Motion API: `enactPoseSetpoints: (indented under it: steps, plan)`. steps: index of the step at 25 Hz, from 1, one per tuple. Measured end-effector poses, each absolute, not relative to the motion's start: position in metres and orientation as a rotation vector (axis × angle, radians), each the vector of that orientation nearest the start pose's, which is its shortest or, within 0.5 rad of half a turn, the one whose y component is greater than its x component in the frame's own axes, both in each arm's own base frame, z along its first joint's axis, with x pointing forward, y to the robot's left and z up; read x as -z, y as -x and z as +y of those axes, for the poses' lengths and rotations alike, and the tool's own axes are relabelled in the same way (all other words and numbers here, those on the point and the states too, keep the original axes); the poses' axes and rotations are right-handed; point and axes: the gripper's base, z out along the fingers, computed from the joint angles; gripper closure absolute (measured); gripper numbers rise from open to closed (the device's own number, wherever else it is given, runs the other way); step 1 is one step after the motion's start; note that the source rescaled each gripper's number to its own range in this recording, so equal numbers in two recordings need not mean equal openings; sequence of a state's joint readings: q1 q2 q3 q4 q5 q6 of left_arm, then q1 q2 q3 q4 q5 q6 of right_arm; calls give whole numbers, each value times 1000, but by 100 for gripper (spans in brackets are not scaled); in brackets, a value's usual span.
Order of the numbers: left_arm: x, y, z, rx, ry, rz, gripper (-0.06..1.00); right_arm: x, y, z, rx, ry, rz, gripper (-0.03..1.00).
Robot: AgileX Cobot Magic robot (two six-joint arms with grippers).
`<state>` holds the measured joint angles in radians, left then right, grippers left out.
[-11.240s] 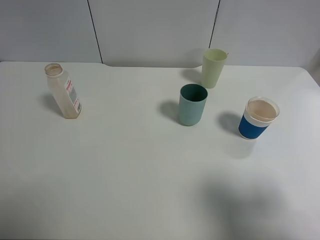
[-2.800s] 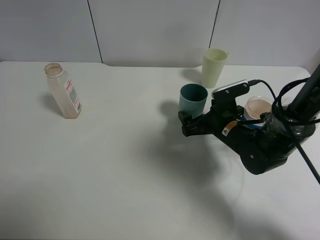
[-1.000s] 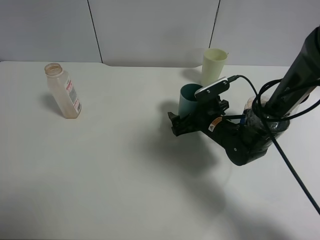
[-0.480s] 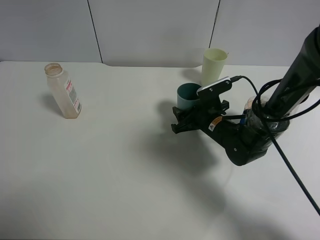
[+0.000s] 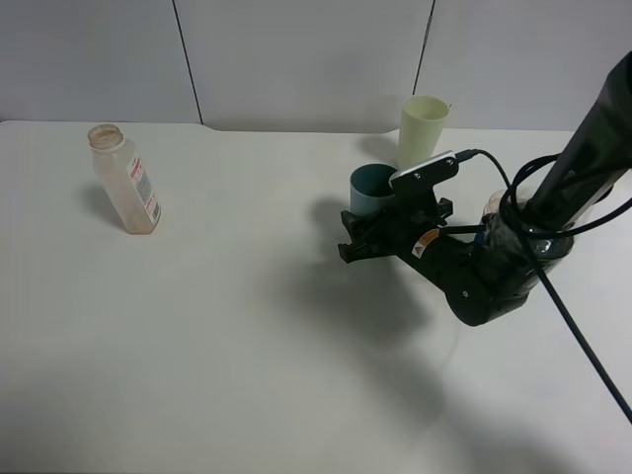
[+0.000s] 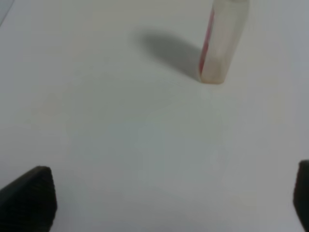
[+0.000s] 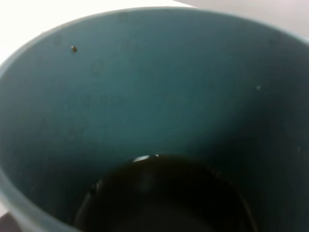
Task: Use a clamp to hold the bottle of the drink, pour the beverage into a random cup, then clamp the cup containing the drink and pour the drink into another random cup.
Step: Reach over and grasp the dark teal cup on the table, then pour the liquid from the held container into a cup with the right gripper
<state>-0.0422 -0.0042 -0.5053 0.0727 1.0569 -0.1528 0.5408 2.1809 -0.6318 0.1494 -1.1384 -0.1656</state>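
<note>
- The teal cup (image 5: 367,186) stood just right of centre in the high view, with dark drink (image 7: 164,198) pooled at its bottom (the right wrist camera looked straight in).
- The right gripper (image 5: 357,240) had just clamped onto its lower wall, nudging it slightly left; it looked ready to lift.
- The pale yellow-green cup (image 5: 423,133) waited just behind.
- The left gripper (image 6: 164,203) hung open, and the bottle (image 5: 126,183) stood at upper left.

Clear square-sided plastic bottle (image 5: 125,180), uncapped, upright at worktop's (image 5: 247,346) left; teal plastic tumbler (image 5: 367,190) holding dark brown liquid (image 7: 164,193), clasped between black clamp's (image 5: 361,235) jaws.
</note>
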Motion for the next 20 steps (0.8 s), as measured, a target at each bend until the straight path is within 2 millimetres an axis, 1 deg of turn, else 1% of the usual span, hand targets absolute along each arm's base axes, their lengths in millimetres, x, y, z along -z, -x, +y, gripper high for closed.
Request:
enactPoseSetpoints:
  steps: [3,8,13,16,20]
  plan:
    - [-279,6,6,36,116,2026,-6,-71,-289,159,-176,507,1847,96]
    - [-279,6,6,36,116,2026,-6,-110,-288,161,-205,497,1838,96]
    - [-279,6,6,36,116,2026,-6,-150,-284,160,-233,472,1792,96]
    - [-279,6,6,36,116,2026,-6,-168,-280,159,-247,457,1786,96]
    - [-279,6,6,36,116,2026,-6,-185,-274,156,-262,451,1812,96]
